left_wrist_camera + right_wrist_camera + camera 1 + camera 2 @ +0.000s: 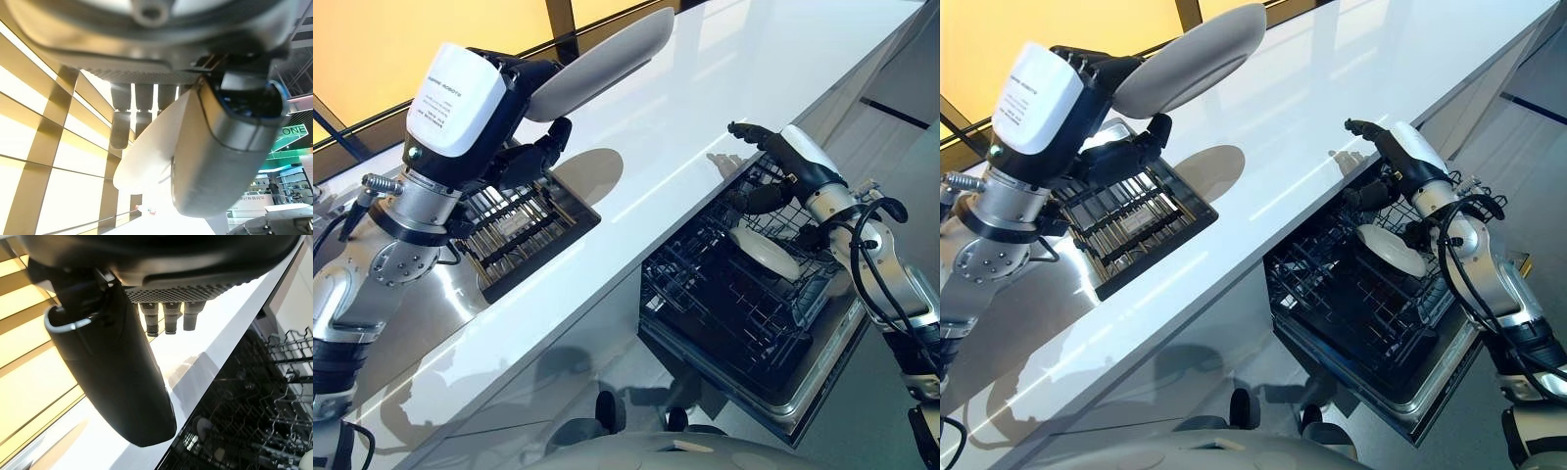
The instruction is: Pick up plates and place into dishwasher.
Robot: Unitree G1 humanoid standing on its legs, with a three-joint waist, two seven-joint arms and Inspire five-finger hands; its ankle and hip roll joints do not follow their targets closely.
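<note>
- The left hand (514,93) has its fingers (128,100) and thumb clamped on the rim of a white plate (602,64), with the fingers on one face and the thumb on the other.
- That plate is held up in the air, tilted, above the white bench (705,108), and it casts a shadow on the bench surface below.
- The right hand (773,152) hangs over the bench edge, just above the dishwasher rack (734,294); its fingers (166,316) are apart and fairly straight, and they hold nothing.
- The pulled-out dishwasher rack, of dark wire, holds a second white plate (766,252), which lies tilted among the prongs just under the right hand.
- The rest of that rack looks bare, though its dark wires make small items hard to tell.
- A sunken drying rack (514,235) is set into the bench under the left hand; it holds rows of dark bars, and whether any plates are in it is hard to make out.
- The left hand covers the far part of that drying rack, and the right forearm cuts off the far corner of the dishwasher rack.
</note>
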